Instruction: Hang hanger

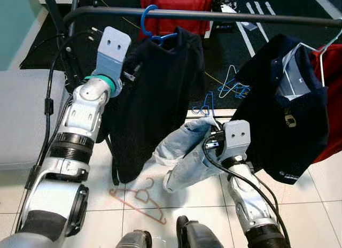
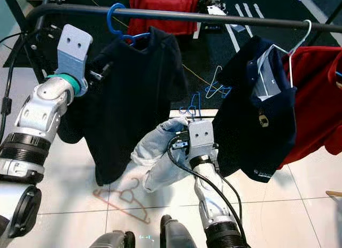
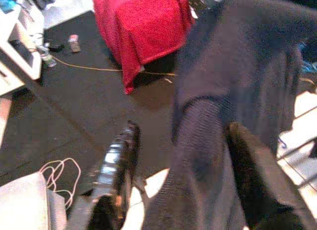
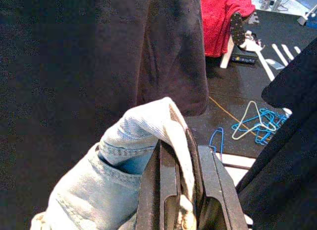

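The blue hanger [image 1: 151,24] hangs by its hook on the dark rail [image 1: 214,15], carrying a black garment [image 1: 152,98], and the left tool [image 3: 183,190] has its two fingers spread around a fold of this garment, one finger [image 3: 116,175] on each side of the cloth. The right tool [image 4: 181,190] is lower, in front of the rail, and its fingers are pressed together on light blue jeans [image 1: 184,152] that hang down from it. A dark polo shirt [image 1: 286,109] on a white hanger [image 2: 291,47] hangs further to the right on the same rail, and an orange hanger [image 1: 140,201] lies on the tiled floor [image 1: 203,197].
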`<state>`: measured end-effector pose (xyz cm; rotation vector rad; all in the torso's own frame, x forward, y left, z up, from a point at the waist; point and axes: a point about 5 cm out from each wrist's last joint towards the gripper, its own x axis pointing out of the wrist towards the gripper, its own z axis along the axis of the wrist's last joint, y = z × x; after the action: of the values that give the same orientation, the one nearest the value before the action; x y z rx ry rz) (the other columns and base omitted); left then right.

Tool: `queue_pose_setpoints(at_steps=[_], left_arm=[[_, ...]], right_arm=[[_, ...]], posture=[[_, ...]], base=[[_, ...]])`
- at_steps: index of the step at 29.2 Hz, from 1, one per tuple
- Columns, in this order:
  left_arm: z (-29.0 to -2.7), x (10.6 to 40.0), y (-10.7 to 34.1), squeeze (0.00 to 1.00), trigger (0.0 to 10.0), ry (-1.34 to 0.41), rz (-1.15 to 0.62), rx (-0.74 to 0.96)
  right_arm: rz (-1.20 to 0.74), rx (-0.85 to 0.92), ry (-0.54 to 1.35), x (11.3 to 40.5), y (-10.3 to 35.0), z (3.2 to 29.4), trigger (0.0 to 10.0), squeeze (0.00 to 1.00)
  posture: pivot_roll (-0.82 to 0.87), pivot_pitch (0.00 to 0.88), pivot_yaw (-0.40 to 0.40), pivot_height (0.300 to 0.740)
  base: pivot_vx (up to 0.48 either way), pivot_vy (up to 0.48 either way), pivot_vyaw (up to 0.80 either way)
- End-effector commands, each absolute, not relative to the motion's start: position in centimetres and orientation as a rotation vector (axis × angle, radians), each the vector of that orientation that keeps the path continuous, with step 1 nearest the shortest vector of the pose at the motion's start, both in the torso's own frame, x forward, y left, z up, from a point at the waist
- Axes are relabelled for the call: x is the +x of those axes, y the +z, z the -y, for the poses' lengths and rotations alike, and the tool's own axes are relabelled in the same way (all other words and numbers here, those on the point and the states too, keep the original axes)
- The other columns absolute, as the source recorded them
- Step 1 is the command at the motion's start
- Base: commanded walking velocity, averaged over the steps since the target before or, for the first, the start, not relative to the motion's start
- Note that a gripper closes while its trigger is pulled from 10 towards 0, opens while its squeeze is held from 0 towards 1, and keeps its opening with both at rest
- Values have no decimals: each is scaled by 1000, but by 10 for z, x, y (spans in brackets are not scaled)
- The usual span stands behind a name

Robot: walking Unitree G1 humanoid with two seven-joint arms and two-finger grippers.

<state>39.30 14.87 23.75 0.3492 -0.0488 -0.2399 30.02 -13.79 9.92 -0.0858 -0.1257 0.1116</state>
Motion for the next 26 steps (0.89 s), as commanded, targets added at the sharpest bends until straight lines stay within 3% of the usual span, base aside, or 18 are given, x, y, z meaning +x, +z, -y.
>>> queue_pose_setpoints(at_steps=[1, 18, 22, 23, 26], left_arm=[[-144, 393, 235, 0, 0, -267, 40, 368], [-133, 388, 244, 0, 0, -353, 68, 315], [-115, 380, 253, 0, 0, -425, 118, 273], [-102, 373, 259, 0, 10000, -483, 159, 262], [-79, 363, 266, 0, 10000, -572, 206, 246]], right_arm=[[138, -88, 99, 301, 102, 140, 10000, 0], [142, -117, 159, 294, 102, 132, 10000, 0], [124, -145, 217, 289, 99, 125, 10000, 0], [115, -161, 261, 286, 97, 121, 10000, 0], [112, -189, 335, 281, 96, 114, 10000, 0]], posture=[[-76, 112, 40, 740], [-75, 97, 32, 740], [-75, 94, 33, 740], [-77, 94, 36, 740], [-79, 94, 38, 740]], base=[[0, 0, 0], [0, 0, 0], [0, 0, 0], [0, 0, 0], [0, 0, 0]])
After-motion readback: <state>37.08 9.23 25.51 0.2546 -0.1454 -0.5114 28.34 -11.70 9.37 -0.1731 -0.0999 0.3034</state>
